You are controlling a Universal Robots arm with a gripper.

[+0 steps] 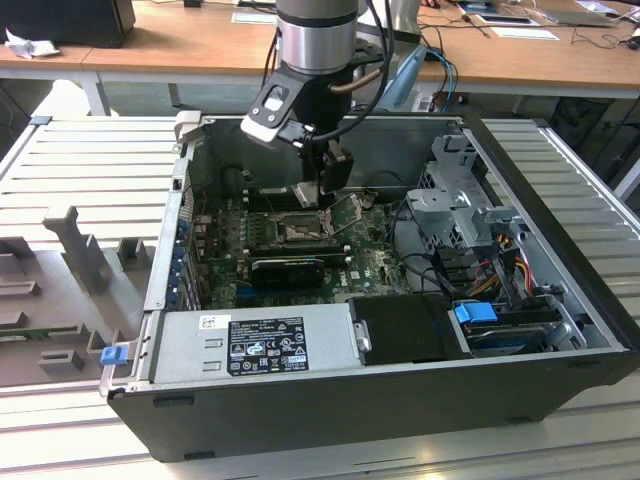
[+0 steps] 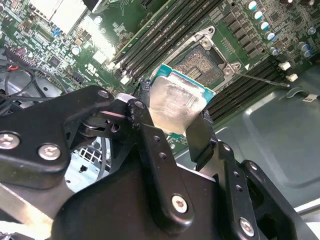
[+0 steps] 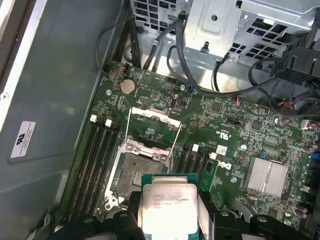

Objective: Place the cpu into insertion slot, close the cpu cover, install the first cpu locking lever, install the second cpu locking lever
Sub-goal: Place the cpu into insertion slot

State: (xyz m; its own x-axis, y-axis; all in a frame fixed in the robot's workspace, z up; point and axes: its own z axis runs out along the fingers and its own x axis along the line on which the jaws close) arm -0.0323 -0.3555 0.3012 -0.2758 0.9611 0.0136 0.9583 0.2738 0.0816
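Okay so the gripper [image 2: 172, 114] has its jaws clamped on the cpu [image 2: 176, 100], pinching it by two opposite edges, silver top facing up toward the wrist. The chip hangs clear of the motherboard [image 3: 225, 125], touching nothing.

The insertion slot [image 2: 202, 62] lies below the jaws and a bit ahead of them. Going by both wrist views, I'd say the chip isn't squarely over it yet and only overlaps the near side. The cpu cover [image 3: 154, 114] is flipped up on the far side of the slot from the jaws, so the dark socket centre is exposed. A thin locking lever [image 2: 260, 80] pokes out to one side, well clear of the fingers.

For doing this step well, I reckon it's all about alignment before descent:
- Get the chip's edges parallel to the silver rim and centred over it.
- Keep it dead flat; it looks a touch tilted in the second wrist view, though that may just be the camera angle.
- Come straight down with no sideways sliding, since socket contacts bend easily.
- I can't make out the corner or notch markings, so orientation is worth checking.
- The chip should drop in under its own weight, never pressed.
- Mind the raised cover ahead of the jaws and the memory slots [image 3: 97, 155] beside them
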